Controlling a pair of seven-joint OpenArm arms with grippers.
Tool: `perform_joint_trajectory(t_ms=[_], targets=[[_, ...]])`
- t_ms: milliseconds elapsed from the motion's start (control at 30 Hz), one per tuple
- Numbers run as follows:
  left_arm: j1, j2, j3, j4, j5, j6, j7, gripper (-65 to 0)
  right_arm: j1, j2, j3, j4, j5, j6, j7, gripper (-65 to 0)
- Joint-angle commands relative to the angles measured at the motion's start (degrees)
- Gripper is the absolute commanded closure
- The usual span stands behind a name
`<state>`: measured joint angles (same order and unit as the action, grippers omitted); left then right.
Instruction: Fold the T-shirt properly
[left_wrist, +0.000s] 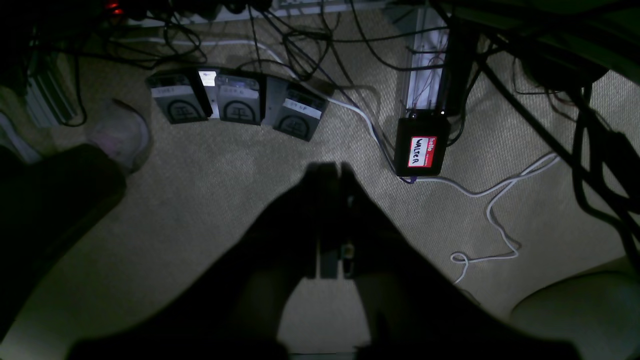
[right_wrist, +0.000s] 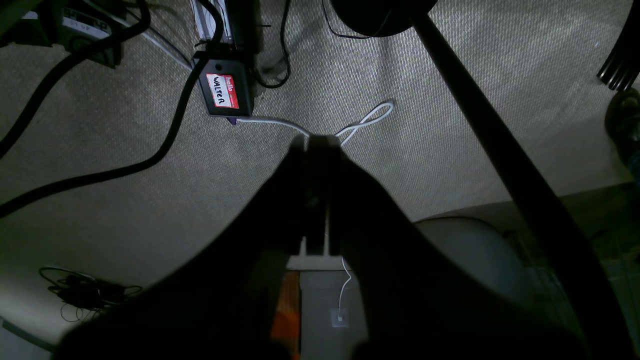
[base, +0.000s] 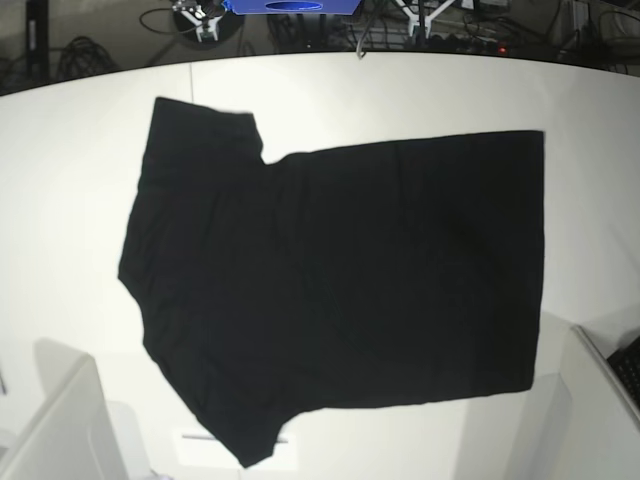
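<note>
T-shirt (base: 340, 290): spread flat, plain side up, across the white table (base: 80, 180), ready for a first fold | left gripper (left_wrist: 330, 172): jaws pressed together, empty, parked over carpet below table | right gripper (right_wrist: 315, 145): likewise closed, empty | 0 folds made.

T-shirt (base: 340, 290): plain black, no print showing. Worktop (base: 90, 150): white. Carpet (left_wrist: 200, 190): beige, fine woven texture. Box (left_wrist: 421, 145): black, red-and-white name label. Cable (left_wrist: 495, 200): white. 3 pedals (left_wrist: 239, 102): grey.
</note>
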<state>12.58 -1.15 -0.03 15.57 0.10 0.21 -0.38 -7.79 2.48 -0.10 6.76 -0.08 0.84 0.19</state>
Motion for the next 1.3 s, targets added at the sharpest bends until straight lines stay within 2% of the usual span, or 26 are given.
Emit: perform_joint_trajectory(t_ms=[0,100,200,333,400,533,667,733,800,867,967,1033,1133,1267], targets=[[1.5,-0.1,-0.1,0.5,-0.1,0.2,0.0,0.0,-1.6,0.1,0.2,0.1,0.0,-0.4,-0.2,0.0],[5.9,-0.9,-0.1,5.3,-0.1,0.2,0.0,0.0,-6.1,0.1,0.3,4.9,0.2,-0.4,-0.5,0.0],[12.3,-2.2,0.1,14.1,-0.1,0.2,0.0,0.0,-13.6,0.1,0.4,14.7,0.2,-0.4,-1.5,0.0],[21.5,-4.3,0.0,27.5,-0.1,0.2,0.5,0.0,-23.6,0.1,0.8,31.9,0.2,-0.5,-10.6,0.0],[26.1,-5.0,-0.1,34.2,-0.1,0.2,0.5,0.0,-29.2,-0.2,4.3,42.4,0.2,-0.6,-14.5,0.0],[36.1,-7.0,-0.3,48.6,-0.2,0.2,0.1,0.0,-38.8,-3.3,13.1,63.1,0.2,-0.4,-19.7,0.0],[43.9,-7.5,-3.9,62.6,-0.4,0.2,0.4,0.0,-43.9,-5.7,20.1,78.6,0.2,-0.4,-23.4,0.0],[46.4,-7.8,-5.9,68.9,-3.2,0.1,0.5,0.0,-44.4,-6.5,24.1,84.9,0.2,-0.4,-26.3,0.0],[48.3,-9.7,-7.9,75.1,-8.1,0.1,0.5,0.0,-44.4,-6.8,29.2,91.6,1.4,-0.1,-28.2,0.0],[50.1,-11.4,-8.6,80.5,-13.1,0.0,0.5,0.0,-44.6,-7.0,33.6,98.6,5.7,3.2,-29.0,0.0],[52.3,-14.2,-8.6,88.4,-18.7,0.0,0.3,0.0,-43.3,-6.9,40.3,106.4,15.3,12.7,-30.3,0.0],[52.3,-14.9,-8.8,92.4,-21.7,0.0,0.5,0.0,-39.6,-6.7,43.0,108.1,20.3,18.9,-33.1,0.0],[50.3,-14.9,-9.0,94.1,-23.8,0.0,0.5,0.0,-31.2,-6.9,45.2,107.9,21.4,25.8,-41.2,0.0],[48.0,-14.6,-9.0,93.6,-24.0,0.1,0.6,0.0,-21.5,-7.0,48.3,106.4,21.3,31.0,-51.4,0.0]])
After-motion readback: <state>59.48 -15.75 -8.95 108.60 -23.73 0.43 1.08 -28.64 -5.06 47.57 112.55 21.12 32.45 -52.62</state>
